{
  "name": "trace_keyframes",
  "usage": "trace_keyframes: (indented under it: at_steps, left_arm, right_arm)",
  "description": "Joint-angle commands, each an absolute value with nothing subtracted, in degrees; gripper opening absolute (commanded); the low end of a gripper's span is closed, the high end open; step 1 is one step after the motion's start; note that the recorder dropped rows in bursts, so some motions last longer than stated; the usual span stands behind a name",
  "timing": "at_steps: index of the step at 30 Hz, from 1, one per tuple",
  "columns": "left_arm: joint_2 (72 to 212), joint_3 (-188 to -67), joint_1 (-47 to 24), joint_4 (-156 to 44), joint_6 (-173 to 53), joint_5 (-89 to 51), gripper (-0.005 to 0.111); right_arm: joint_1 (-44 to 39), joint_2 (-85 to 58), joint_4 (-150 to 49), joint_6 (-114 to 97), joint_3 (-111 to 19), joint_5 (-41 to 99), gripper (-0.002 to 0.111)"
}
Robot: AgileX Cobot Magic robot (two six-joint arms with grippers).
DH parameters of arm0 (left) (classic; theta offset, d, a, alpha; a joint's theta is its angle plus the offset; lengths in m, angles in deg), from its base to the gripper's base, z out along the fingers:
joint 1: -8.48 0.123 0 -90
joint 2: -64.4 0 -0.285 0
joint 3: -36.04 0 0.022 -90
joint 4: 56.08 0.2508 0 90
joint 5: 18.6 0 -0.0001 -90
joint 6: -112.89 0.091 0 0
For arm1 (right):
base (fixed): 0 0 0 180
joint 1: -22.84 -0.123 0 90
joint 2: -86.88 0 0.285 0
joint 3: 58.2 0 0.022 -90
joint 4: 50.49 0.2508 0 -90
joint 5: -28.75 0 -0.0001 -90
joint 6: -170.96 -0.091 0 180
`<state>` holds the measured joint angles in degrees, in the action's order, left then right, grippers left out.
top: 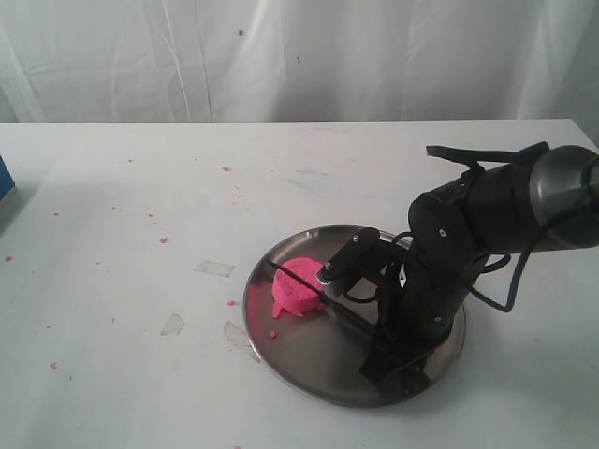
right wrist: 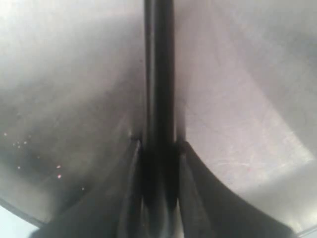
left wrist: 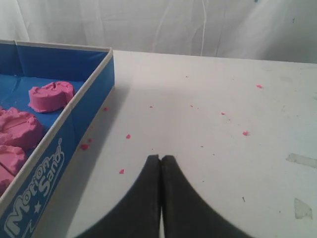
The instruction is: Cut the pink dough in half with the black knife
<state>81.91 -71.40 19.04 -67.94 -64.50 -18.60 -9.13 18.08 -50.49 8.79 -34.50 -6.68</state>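
Right gripper (right wrist: 158, 148) clamped on the black knife (right wrist: 158, 74), blade across the pink dough (top: 298, 290) on the steel plate (top: 309, 374).

White surface (top: 112, 234), speckled with pink crumbs (top: 164, 240), runs back to a white curtain (top: 281, 56); the plate sits toward its near right edge. Only the left wrist view shows the left gripper (left wrist: 160, 157), fingers pressed together and empty, beside a blue sand box (left wrist: 74, 129) holding more pink lumps (left wrist: 49, 96).

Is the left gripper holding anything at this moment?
No, the left gripper is shut on nothing, hanging over bare table beside the blue box.
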Motion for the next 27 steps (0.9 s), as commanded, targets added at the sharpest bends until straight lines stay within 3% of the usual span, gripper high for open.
trace_keyframes:
  at_steps: [1, 10, 27]
  left_arm:
    - [79.7, -72.7, 18.9, -69.4, -67.1, -19.3, 0.0]
    - [72.2, -83.0, 14.2, -61.3, -68.7, -5.1, 0.0]
    - [72.2, -71.6, 11.6, -56.5, -77.4, -1.5, 0.0]
  right_arm:
    - [-9.1, 18.2, -50.5, 8.7, -34.5, -7.4, 0.0]
    - [-9.1, 18.2, -50.5, 8.7, -34.5, -7.6, 0.0]
    - [-9.1, 18.2, -50.5, 8.7, -34.5, -7.4, 0.0]
